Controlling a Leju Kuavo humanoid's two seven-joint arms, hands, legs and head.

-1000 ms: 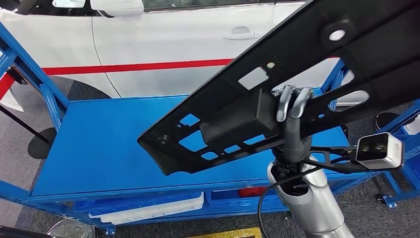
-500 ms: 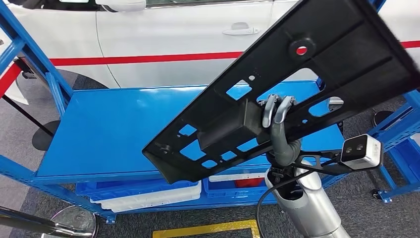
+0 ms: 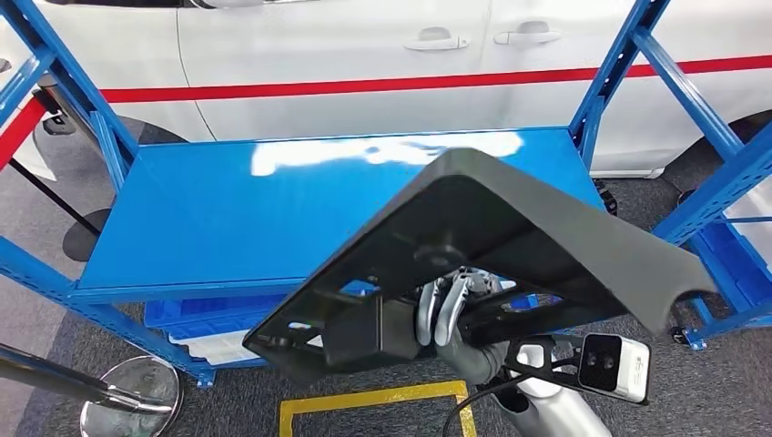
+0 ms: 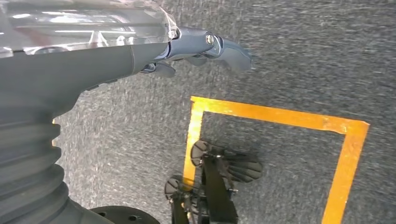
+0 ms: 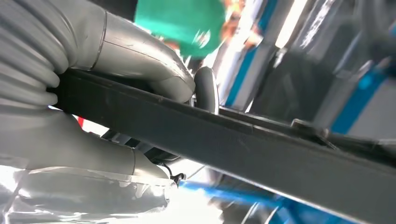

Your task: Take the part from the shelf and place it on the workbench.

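Note:
A large black plastic part (image 3: pixel 510 228) with cut-outs and a curved outer face hangs in front of the blue shelf (image 3: pixel 237 200) in the head view, tilted, with its boxed inner side up. My right hand (image 3: pixel 443 309) grips it from underneath near its middle, fingers wrapped over an inner rib. In the right wrist view the same hand (image 5: pixel 135 65) clamps a black bar of the part (image 5: pixel 280 154). My left hand (image 4: pixel 196 44) hangs over grey carpet with nothing in it, its fingers loosely apart.
The shelf's blue uprights (image 3: pixel 628 64) stand on both sides, with blue bins (image 3: pixel 182 314) on the level below. A white car with a red stripe (image 3: pixel 346 86) is behind. A yellow floor marking (image 3: pixel 364 401) and a round chrome stand base (image 3: pixel 127 405) lie below.
The whole picture has shifted as the camera moved. The part has dropped lower in the view and tilted a little, its boxed inner side still showing; my right hand still grips it.

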